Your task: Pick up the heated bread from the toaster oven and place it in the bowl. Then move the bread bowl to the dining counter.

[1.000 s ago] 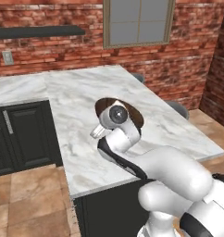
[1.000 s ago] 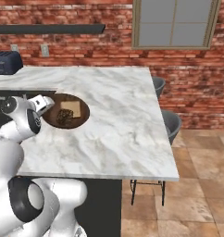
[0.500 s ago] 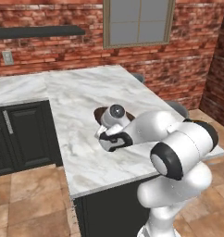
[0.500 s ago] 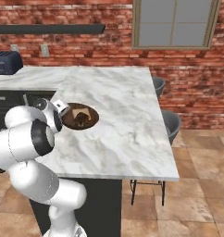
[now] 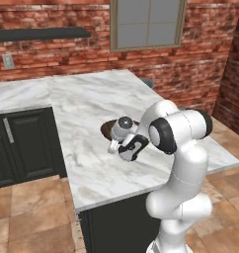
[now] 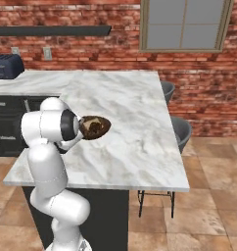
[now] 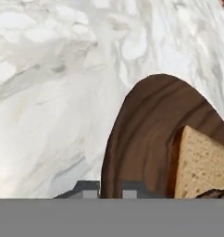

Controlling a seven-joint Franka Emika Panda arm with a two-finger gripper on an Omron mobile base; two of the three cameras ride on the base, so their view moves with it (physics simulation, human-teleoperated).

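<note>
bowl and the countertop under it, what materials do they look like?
Bowl: looks like wood, dark brown with curved grain bands, smooth matte finish. Dining counter: looks like marble or a marble-look stone, white with soft grey veining and a faintly glossy, polished surface; the base below it is dark, material unclear.

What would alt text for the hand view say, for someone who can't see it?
A dark wooden bowl over the white marble dining counter, its near rim pinched between the shut gripper's fingers. A tan bread slice lies inside the bowl.
</note>
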